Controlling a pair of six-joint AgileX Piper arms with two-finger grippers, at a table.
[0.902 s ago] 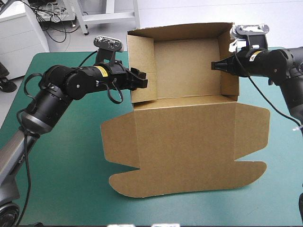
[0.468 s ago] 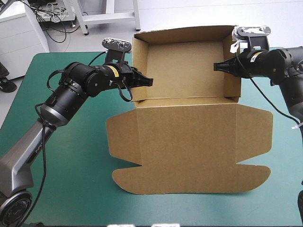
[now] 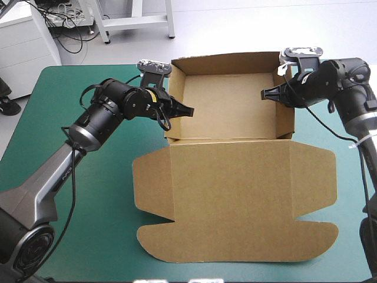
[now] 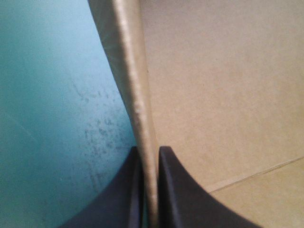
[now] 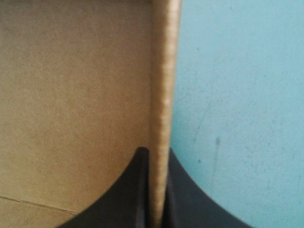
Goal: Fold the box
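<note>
- Brown board, high view: the box point(image 3: 227, 106) is held in the air as an open tray above the far half of the teal-green cover point(image 3: 88, 224). Its lid point(image 3: 235, 188) is open on the near side of the tray. The left gripper point(image 3: 187, 110) is at the tray's left wall point(image 3: 175, 88), the right gripper point(image 3: 266, 94) at its right wall point(image 3: 285, 121).
- Left wrist view: the black fingers point(image 4: 180, 199) are all but closed, pinching the left wall's edge. The tray floor lies to one side of that wall, the cover to the other.
- Right wrist view: same finding. The fingers point(image 5: 133, 190) clamp the right wall's edge, nearly closed.
- Assessment: the step in hand appears to be lowering the box onto the cover. The next move likely calls for both grips to let go evenly, without dragging the tray or pulling its walls outward.
</note>
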